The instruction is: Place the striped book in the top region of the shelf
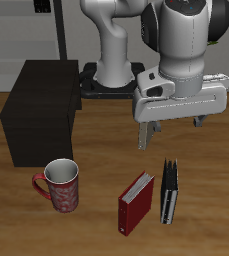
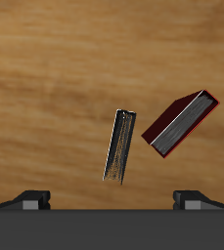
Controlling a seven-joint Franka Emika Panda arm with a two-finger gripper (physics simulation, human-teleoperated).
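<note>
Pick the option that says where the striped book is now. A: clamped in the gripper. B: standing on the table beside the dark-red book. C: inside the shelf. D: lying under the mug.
B: the striped book stands on the table next to the dark-red book, below the gripper.

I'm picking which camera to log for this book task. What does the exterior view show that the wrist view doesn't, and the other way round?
Only the exterior view shows the whole shelf, the mug, the robot arm and the gripper from outside, hanging above the books, holding nothing. Only the wrist view looks straight down on the striped book, standing on edge, and the red book's page edges. Both show the two books apart from each other on the wooden table.
</note>
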